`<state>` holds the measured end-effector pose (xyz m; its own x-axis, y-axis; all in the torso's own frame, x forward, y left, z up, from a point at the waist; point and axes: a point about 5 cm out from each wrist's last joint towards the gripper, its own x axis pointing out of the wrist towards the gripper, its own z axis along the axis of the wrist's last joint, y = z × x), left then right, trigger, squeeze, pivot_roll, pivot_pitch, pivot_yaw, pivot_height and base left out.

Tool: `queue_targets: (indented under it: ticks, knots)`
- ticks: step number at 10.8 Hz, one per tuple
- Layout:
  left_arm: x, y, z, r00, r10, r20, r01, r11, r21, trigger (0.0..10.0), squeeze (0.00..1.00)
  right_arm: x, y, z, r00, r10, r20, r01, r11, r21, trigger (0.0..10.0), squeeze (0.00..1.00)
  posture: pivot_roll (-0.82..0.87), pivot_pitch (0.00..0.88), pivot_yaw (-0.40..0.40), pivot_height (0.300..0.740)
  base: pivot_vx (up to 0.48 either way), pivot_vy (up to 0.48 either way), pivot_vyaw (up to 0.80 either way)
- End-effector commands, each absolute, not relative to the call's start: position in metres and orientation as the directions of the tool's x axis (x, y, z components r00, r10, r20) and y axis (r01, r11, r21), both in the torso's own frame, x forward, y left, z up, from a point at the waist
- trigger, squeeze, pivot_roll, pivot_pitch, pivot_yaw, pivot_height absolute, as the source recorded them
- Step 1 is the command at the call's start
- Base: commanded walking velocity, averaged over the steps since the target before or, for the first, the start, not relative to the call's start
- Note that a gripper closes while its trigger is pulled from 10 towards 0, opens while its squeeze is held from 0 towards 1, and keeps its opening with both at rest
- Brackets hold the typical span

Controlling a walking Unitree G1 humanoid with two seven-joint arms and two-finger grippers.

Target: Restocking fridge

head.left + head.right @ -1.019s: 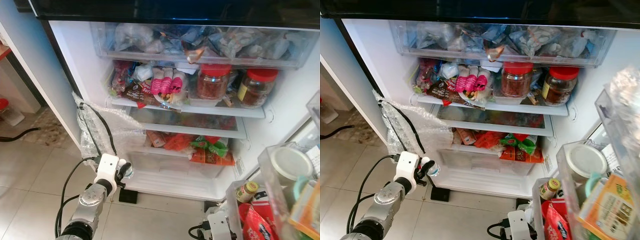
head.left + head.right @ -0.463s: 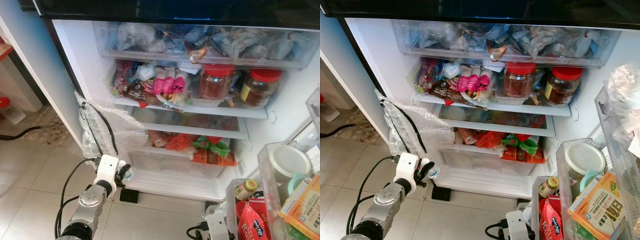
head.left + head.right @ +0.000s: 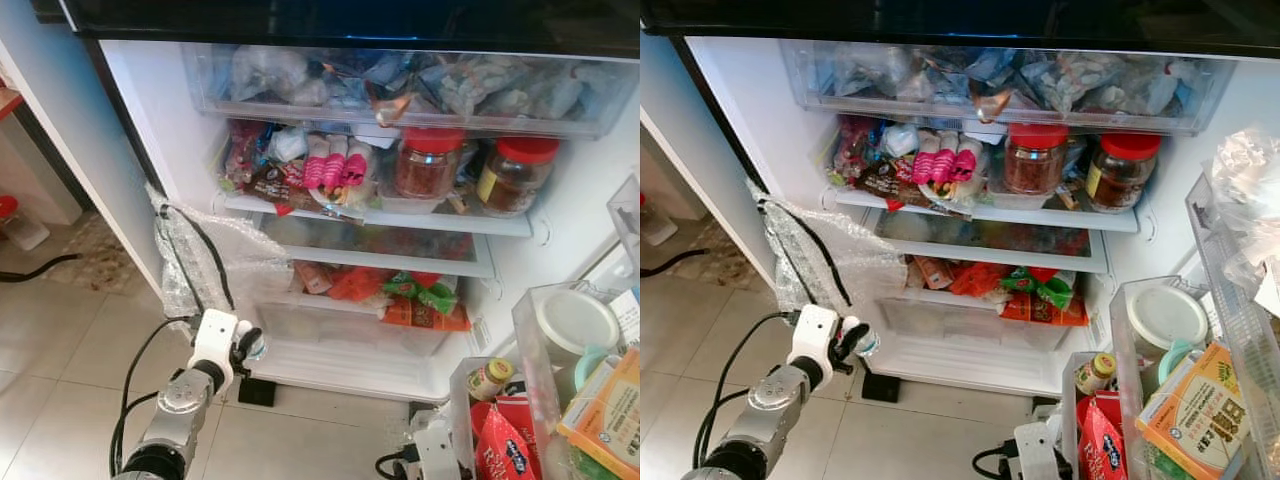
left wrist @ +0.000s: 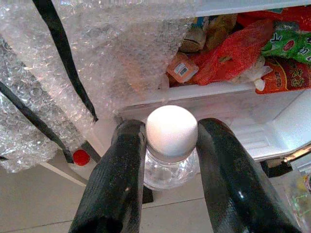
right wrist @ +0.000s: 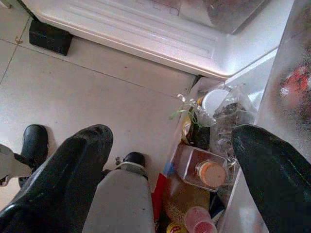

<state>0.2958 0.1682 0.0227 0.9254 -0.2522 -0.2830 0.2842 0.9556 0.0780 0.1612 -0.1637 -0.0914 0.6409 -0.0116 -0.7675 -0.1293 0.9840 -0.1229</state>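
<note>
You face the open fridge (image 3: 150,150). The top drawer (image 3: 400,85) sits above a shelf (image 3: 380,215) carrying two jars (image 3: 427,162) at its right. Below lie the packets (image 3: 400,295). Bubble wrap (image 3: 200,260) hangs at the left wall. Before it, the left pincer (image 4: 167,160) holds the bottle (image 4: 171,145). The door bins (image 3: 1160,400) stand at your right.

Just beyond the left fingers (image 4: 121,184) hangs a sheet of bubble wrap (image 4: 121,53), crossed by a black strap (image 4: 68,63). On the grey tiled floor (image 3: 70,350), near the outer side of the same fingers, lies a small red round thing (too small to tell what it is). Ahead of the right fingers (image 5: 73,170) a black block (image 5: 50,36) stands on the tiles. Well apart from both, far to the left, stand a red-lidded container (image 3: 12,222) and a patterned mat (image 3: 95,255), with a black cable (image 3: 35,268) near them.
</note>
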Motion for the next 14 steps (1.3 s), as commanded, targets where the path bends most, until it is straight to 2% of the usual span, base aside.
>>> queue_targets:
  ticks: [1, 5, 9, 14]
  knots:
    - [0.2944, 0.1701, 0.0223, 0.924, -0.253, -0.287, 0.29, 0.952, 0.093, 10.0, 0.0, 0.155, -0.1638, -0.0943, 0.62, -0.011, -0.784, -0.134, 0.984, -0.12, 10.0, 0.0, -0.08, 0.088, 0.019, 0.74, 0.244, 0.0, 0.0]
    - [0.2944, 0.1685, 0.0223, 0.922, -0.258, -0.287, 0.295, 0.951, 0.094, 10.0, 0.0, 0.1533, -0.1655, -0.0954, 0.606, -0.014, -0.795, -0.125, 0.986, -0.113, 10.0, 0.0, -0.08, 0.084, 0.018, 0.74, 0.248, 0.0, -0.12]
    - [0.2947, 0.1691, 0.0226, 0.924, -0.256, -0.286, 0.293, 0.951, 0.097, 10.0, 0.0, 0.1577, -0.1617, -0.0933, 0.626, 0.001, -0.779, -0.134, 0.985, -0.106, 10.0, 0.0, -0.07, 0.078, 0.016, 0.74, 0.249, 0.0, 0.0]
    - [0.2958, 0.1642, 0.0278, 0.918, -0.298, -0.261, 0.336, 0.935, 0.113, 10.0, 0.0, 0.1579, -0.1613, -0.0933, 0.626, 0.002, -0.78, -0.138, 0.985, -0.108, 10.0, 0.0, -0.08, 0.075, 0.016, 0.74, 0.0, 0.0, 0.0]
